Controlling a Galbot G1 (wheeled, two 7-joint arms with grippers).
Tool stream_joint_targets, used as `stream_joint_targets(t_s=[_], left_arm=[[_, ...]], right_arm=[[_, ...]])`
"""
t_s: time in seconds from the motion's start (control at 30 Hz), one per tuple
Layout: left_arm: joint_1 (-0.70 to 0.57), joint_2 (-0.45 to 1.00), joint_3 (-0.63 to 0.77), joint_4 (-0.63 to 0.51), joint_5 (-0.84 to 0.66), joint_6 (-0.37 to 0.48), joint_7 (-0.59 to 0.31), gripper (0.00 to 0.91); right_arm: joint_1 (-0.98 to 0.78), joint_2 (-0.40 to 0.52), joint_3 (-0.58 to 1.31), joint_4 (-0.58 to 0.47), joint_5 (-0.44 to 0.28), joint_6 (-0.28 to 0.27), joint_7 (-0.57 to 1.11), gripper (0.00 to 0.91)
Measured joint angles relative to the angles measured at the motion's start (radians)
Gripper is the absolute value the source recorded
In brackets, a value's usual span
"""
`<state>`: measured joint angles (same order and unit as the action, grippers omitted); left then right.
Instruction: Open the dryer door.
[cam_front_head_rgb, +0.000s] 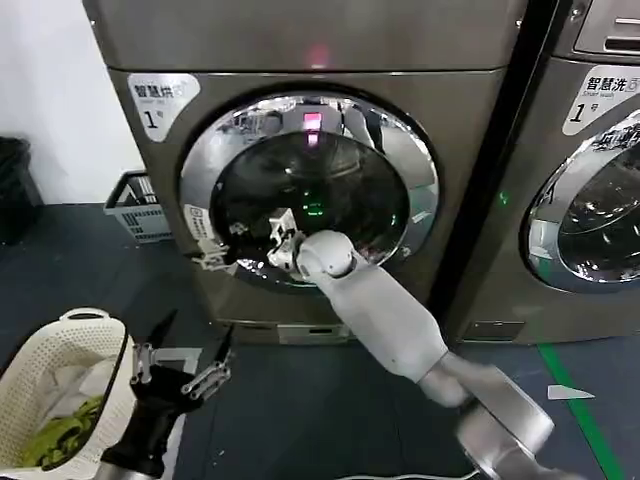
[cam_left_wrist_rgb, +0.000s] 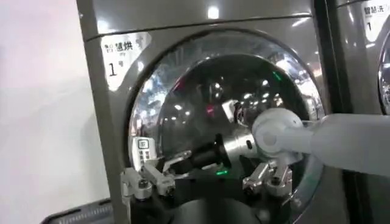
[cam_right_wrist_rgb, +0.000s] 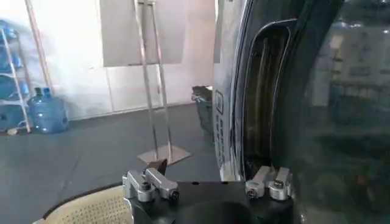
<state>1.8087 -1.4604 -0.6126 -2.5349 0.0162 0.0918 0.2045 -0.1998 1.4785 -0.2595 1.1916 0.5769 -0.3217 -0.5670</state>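
The dryer door (cam_front_head_rgb: 400, 150) is the round chrome-rimmed porthole with dark glass on the bronze-grey machine marked "1", and it looks flush with the machine's front. My right arm reaches up from the lower right. Its gripper (cam_front_head_rgb: 222, 255) is open at the door's left rim, beside the small label. In the right wrist view the door's edge (cam_right_wrist_rgb: 268, 91) and its dark handle recess stand close beside my right gripper (cam_right_wrist_rgb: 213, 167); one black fingertip (cam_right_wrist_rgb: 161, 165) shows, the other is hidden against the door. My left gripper (cam_front_head_rgb: 185, 365) hangs open and empty low on the left, facing the door (cam_left_wrist_rgb: 183, 97).
A white laundry basket (cam_front_head_rgb: 60, 370) with clothes stands at the lower left beside my left arm. A grey crate (cam_front_head_rgb: 135, 205) sits left of the dryer. A similar machine (cam_front_head_rgb: 590, 200) stands to the right. Green tape (cam_front_head_rgb: 575, 400) marks the dark floor.
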Motion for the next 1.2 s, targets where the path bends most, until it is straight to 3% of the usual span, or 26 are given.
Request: stream_joint_targets(t_s=[0.5,1.2], left_arm=[[-0.001,0.000,-0.013,0.001,-0.006,0.000,0.000,0.907],[0.046,-0.007,-0.123,-0.034,-0.047,0.045,0.018,0.907]], right_arm=[[-0.011,-0.027,-0.031,0.064,0.012,-0.001,-0.055,0.907],[0.003,-0.114,-0.117,0.203,0.155,-0.032,-0.125,0.907]])
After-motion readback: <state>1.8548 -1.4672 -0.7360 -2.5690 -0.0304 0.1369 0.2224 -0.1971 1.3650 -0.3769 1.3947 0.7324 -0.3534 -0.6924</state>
